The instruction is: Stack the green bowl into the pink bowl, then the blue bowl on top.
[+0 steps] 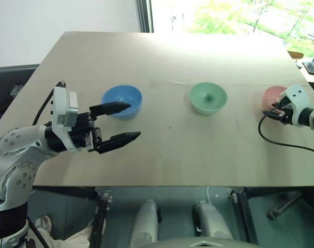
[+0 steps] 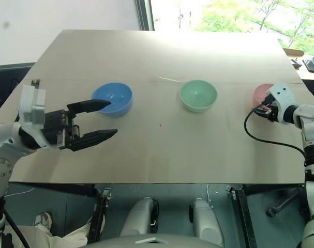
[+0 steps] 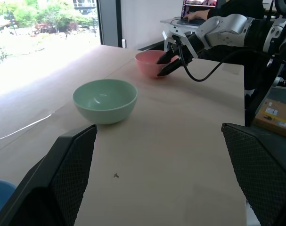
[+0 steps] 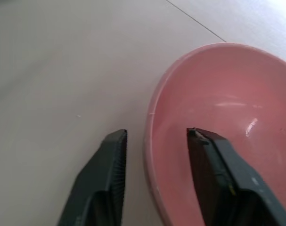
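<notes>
Beside the green bowl, we are seeing no stacking done yet. Our right gripper is straddling the pink bowl rim, fingers not clamped. Our left gripper is gaping empty near the blue bowl.

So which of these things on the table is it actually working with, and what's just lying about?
Part of the job:
- pink bowl, its rim between the right tool's fingers
- green bowl
- blue bowl, beside the open left tool

Just lying about:
- laptop on the far desk
- cardboard box beside the table
</notes>
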Controlling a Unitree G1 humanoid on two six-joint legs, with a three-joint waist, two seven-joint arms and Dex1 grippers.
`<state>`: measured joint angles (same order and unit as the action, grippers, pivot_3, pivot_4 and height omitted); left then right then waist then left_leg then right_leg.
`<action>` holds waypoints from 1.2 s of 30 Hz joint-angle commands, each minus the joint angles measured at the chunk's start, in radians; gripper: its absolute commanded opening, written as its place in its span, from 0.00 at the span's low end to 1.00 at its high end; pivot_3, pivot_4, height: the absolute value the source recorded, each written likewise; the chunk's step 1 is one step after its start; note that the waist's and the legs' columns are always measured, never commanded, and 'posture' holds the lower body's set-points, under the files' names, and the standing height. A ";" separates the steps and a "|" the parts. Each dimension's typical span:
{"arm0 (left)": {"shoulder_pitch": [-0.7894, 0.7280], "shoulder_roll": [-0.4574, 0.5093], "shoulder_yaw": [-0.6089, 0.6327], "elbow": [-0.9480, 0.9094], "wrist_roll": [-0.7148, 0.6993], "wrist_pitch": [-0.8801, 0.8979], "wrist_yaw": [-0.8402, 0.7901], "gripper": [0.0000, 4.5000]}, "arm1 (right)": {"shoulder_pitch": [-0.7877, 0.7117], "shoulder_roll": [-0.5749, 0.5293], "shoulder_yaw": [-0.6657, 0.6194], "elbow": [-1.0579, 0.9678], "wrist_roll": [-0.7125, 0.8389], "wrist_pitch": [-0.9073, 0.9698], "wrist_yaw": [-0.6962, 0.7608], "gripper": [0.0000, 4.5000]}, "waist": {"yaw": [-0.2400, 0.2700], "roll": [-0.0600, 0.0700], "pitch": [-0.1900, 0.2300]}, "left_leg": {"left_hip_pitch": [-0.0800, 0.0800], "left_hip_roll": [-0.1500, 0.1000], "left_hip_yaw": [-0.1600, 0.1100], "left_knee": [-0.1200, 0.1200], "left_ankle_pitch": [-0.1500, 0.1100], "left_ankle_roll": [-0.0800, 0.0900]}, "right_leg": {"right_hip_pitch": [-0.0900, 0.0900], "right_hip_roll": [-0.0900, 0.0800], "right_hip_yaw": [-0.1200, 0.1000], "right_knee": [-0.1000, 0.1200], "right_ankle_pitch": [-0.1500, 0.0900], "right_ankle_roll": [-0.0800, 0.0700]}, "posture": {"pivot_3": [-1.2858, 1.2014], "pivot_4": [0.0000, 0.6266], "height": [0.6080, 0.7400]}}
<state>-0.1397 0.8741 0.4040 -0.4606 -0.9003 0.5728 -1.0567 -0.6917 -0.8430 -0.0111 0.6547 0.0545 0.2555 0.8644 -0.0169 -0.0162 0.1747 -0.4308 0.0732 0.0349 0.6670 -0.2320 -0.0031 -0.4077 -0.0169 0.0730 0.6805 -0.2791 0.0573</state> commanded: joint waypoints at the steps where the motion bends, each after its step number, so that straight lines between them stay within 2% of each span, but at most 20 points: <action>1: -0.005 0.009 0.030 -0.019 -0.033 -0.004 -0.009 1.00 | -0.020 -0.008 -0.018 -0.020 -0.001 -0.019 0.002 0.08 | 0.001 0.000 0.000 | 0.000 0.000 0.000 0.000 0.000 0.000 | 0.000 0.000 0.000 0.000 0.000 0.000 | 0.52 0.24 1.00; 2: -0.008 0.006 0.028 -0.017 -0.035 -0.006 -0.009 1.00 | -0.015 -0.007 -0.022 -0.036 0.002 -0.017 0.000 0.02 | 0.000 0.000 0.000 | 0.000 0.000 0.000 0.000 0.000 0.000 | 0.000 0.000 0.000 0.000 0.000 0.000 | 0.52 0.24 1.00; 6: -0.014 -0.010 0.019 -0.010 -0.048 -0.009 -0.011 1.00 | 0.057 -0.025 -0.044 -0.212 0.042 0.049 0.033 0.02 | 0.001 0.000 0.000 | 0.000 0.000 0.000 0.000 0.000 0.000 | 0.000 0.000 0.000 0.000 0.000 0.000 | 0.52 0.24 1.00; 12: -0.010 -0.037 0.019 0.011 -0.075 -0.016 -0.033 1.00 | 0.344 -0.053 -0.079 -0.833 0.191 0.362 0.065 0.02 | 0.008 0.000 0.000 | -0.001 0.000 -0.001 -0.001 0.000 0.000 | 0.000 0.000 -0.001 0.000 0.000 0.000 | 0.52 0.24 1.00; 16: -0.010 -0.062 0.015 0.017 -0.076 -0.022 -0.021 1.00 | 0.478 0.005 -0.038 -1.191 0.278 0.559 -0.020 0.02 | 0.003 0.000 0.000 | -0.001 0.000 -0.002 0.000 0.000 0.000 | 0.000 0.000 -0.001 0.001 0.000 0.000 | 0.52 0.24 1.00; 21: 0.019 -0.069 -0.007 0.034 -0.019 -0.042 -0.031 1.00 | 0.473 0.101 0.067 -1.306 0.295 0.660 -0.117 0.02 | -0.001 -0.002 -0.001 | 0.001 0.000 -0.002 0.001 0.000 0.000 | 0.001 0.001 -0.001 0.003 0.000 0.000 | 0.52 0.24 1.00; 26: 0.052 -0.060 -0.018 0.043 0.035 -0.064 -0.039 1.00 | 0.445 0.107 0.121 -1.284 0.291 0.677 -0.128 0.02 | 0.003 -0.005 -0.003 | 0.001 0.000 -0.002 0.002 0.000 0.000 | 0.000 0.000 -0.001 0.002 0.000 0.000 | 0.52 0.24 1.00; 27: 0.054 -0.062 -0.020 0.044 0.047 -0.069 -0.032 1.00 | 0.440 0.112 0.126 -1.283 0.296 0.685 -0.133 0.17 | 0.003 -0.005 -0.003 | 0.000 0.000 -0.002 0.001 0.000 0.000 | 0.000 0.000 -0.001 0.002 0.000 0.000 | 0.52 0.24 1.00; 28: 0.056 -0.066 -0.023 0.044 0.061 -0.076 -0.024 1.00 | 0.437 0.113 0.133 -1.285 0.299 0.693 -0.138 0.21 | 0.004 -0.005 -0.003 | 0.000 0.000 -0.002 0.001 0.000 0.000 | 0.000 0.000 -0.001 0.002 0.000 0.000 | 0.52 0.24 1.00; 30: 0.062 -0.071 -0.028 0.039 0.074 -0.079 -0.014 1.00 | 0.433 0.111 0.142 -1.291 0.304 0.708 -0.142 0.42 | 0.004 -0.005 -0.003 | 0.000 0.000 -0.002 0.001 0.000 0.000 | 0.000 0.000 -0.001 0.002 0.000 0.000 | 0.52 0.24 1.00; 32: 0.070 -0.076 -0.028 0.033 0.078 -0.077 -0.004 1.00 | 0.429 0.107 0.136 -1.303 0.315 0.724 -0.144 0.56 | 0.004 -0.005 -0.003 | 0.000 0.000 -0.002 0.001 0.000 0.000 | 0.000 0.000 -0.001 0.002 0.000 0.000 | 0.52 0.24 1.00; 34: 0.077 -0.084 -0.022 0.026 0.072 -0.080 0.001 1.00 | 0.399 0.108 0.095 -1.322 0.350 0.744 -0.142 0.81 | 0.003 -0.005 -0.003 | 0.000 0.000 -0.002 0.001 0.000 0.000 | 0.000 0.000 -0.001 0.002 0.000 0.000 | 0.52 0.24 1.00; 36: 0.080 -0.093 -0.011 0.021 0.054 -0.076 0.006 1.00 | 0.343 0.129 0.049 -1.330 0.389 0.744 -0.145 0.99 | 0.001 -0.005 -0.003 | 0.000 0.000 -0.002 0.001 0.000 0.000 | 0.000 0.000 -0.001 0.002 0.000 0.000 | 0.52 0.24 1.00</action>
<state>-0.0601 0.7868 0.3720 -0.4068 -0.8230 0.5126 -1.0581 -0.2972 -0.7214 0.1121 -0.6163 0.4064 1.0032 0.7246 -0.0156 -0.0213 0.1716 -0.4309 0.0735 0.0326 0.6683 -0.2320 -0.0031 -0.4075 -0.0164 0.0716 0.6825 -0.2794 0.0572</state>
